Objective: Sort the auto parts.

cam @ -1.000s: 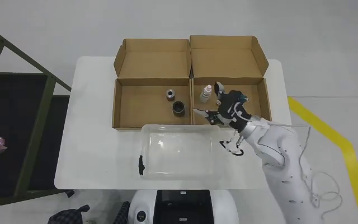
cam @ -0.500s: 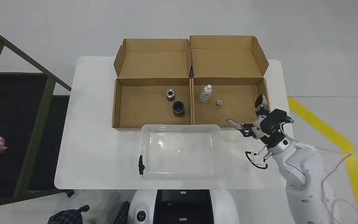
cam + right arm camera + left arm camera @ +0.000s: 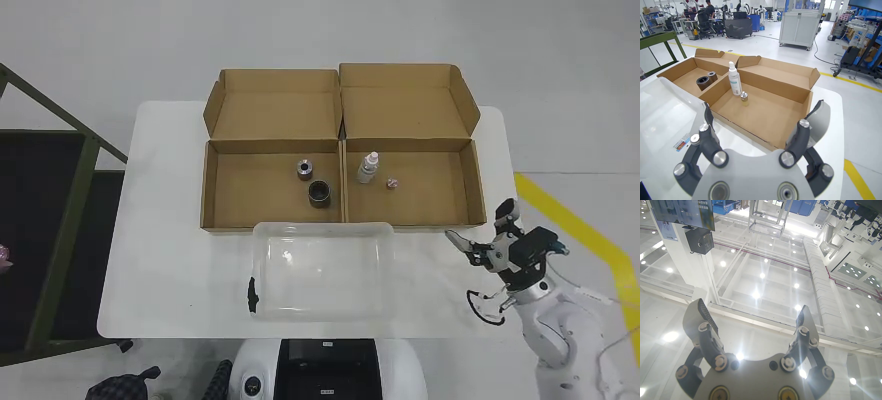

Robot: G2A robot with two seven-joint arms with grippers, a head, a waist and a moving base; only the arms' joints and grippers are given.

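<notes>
Right pincer (image 3: pixel 763 110) – jaws spread wide, nothing between them. It hangs over the right front part of the tabletop (image 3: pixel 170 200), just outside the near right corner of the right box (image 3: pixel 807 102).

Left pincer (image 3: pixel 752 306): also released and empty, tilted up toward the ceiling, well away from the work.

Inside the right box, toward its left wall: a spray bottle (image 3: pixel 734 79), upright, with a small vial (image 3: pixel 744 99) just beside it, also upright. I cannot tell whether they touch.

- The bottle looks like light plastic, tall and narrow-footed, so I judge it easy to tip. I would take it low to mid body, not at the nozzle.
- The vial looks like glass under a metal cap – small, probably slippery and breakable. I would use a gentle squeeze across the body, fingertips only.

Left box (image 3: pixel 210 190): a dark ring (image 3: pixel 702 83) and a smaller cylinder (image 3: pixel 712 75), close together near the wall between the boxes.

- Both look like stiff metal, likely heavy for their size.
- I would grip across the outer wall, square on, so they don't roll out.

In front of both boxes sits a clear bin (image 3: pixel 320 226), and I see no parts in it. A small black piece (image 3: pixel 251 295) lies on the tabletop against the bin's left front corner; it is too small to identify.

My reading is that the sorting is near its end, unless that black piece counts.
</notes>
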